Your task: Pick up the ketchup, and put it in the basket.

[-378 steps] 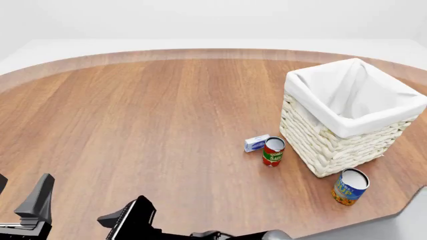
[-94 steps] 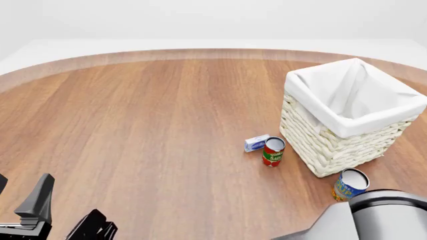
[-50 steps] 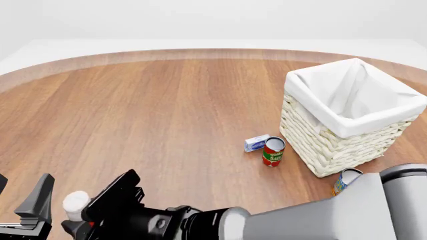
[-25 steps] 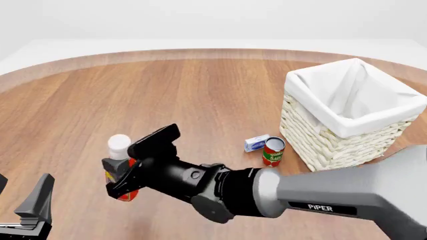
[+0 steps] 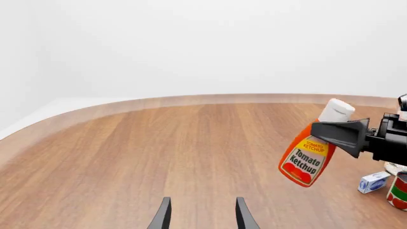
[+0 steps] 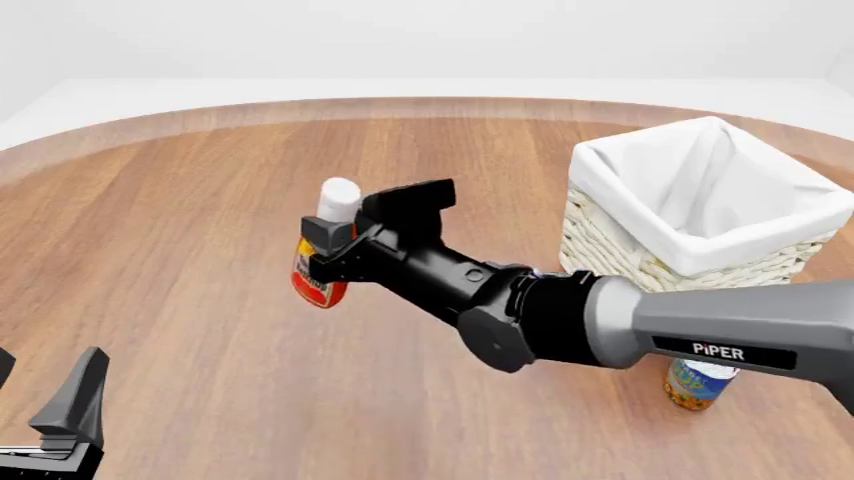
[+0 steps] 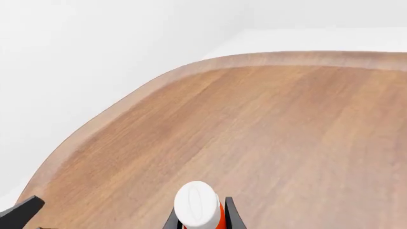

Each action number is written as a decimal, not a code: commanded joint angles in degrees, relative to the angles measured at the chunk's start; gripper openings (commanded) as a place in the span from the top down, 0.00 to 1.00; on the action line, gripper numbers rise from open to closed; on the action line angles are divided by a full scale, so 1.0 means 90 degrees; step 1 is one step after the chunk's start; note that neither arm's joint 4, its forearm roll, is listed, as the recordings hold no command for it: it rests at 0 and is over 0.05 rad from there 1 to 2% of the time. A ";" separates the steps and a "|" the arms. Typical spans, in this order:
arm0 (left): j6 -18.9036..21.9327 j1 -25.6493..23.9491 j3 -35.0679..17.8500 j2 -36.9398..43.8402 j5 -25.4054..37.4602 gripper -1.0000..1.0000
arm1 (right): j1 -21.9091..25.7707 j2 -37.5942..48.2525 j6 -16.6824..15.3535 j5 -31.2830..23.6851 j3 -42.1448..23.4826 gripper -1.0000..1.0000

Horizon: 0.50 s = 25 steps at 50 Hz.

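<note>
Now my right gripper (image 6: pixel 334 245) pinches the ketchup (image 6: pixel 320 262) below its white cap, and the bottle has risen off the table, hanging tilted well left of the basket (image 6: pixel 694 250). Lift is complete; carry to the basket remains. My left gripper (image 5: pixel 199 215) rests spread.

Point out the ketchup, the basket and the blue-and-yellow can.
ketchup (image 6: pixel 320 278), front view, on its red lower body.
basket (image 6: pixel 603 248), front view, on the woven side wall.
blue-and-yellow can (image 6: pixel 694 385), front view, on its label below the right arm.
</note>
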<state>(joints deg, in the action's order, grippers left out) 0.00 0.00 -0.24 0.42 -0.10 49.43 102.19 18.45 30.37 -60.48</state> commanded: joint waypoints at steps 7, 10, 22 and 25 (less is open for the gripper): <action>0.0000 0.0000 0.0000 0.0000 0.0000 0.00 | -0.0993 -0.0590 0.0287 0.0360 0.0352 1.00; 0.0000 0.0000 0.0000 0.0000 0.0000 0.00 | -0.1113 -0.0693 0.0309 0.0402 0.0415 1.00; 0.0000 0.0000 0.0000 0.0000 0.0000 0.00 | -0.1966 -0.1223 0.0377 0.0681 0.0812 1.00; 0.0000 0.0000 0.0000 0.0000 0.0000 0.00 | -0.2132 -0.1445 0.0448 0.0807 0.0991 1.00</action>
<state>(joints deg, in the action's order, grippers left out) 0.00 0.00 -0.24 0.42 -0.10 35.57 93.72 20.80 35.13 -54.60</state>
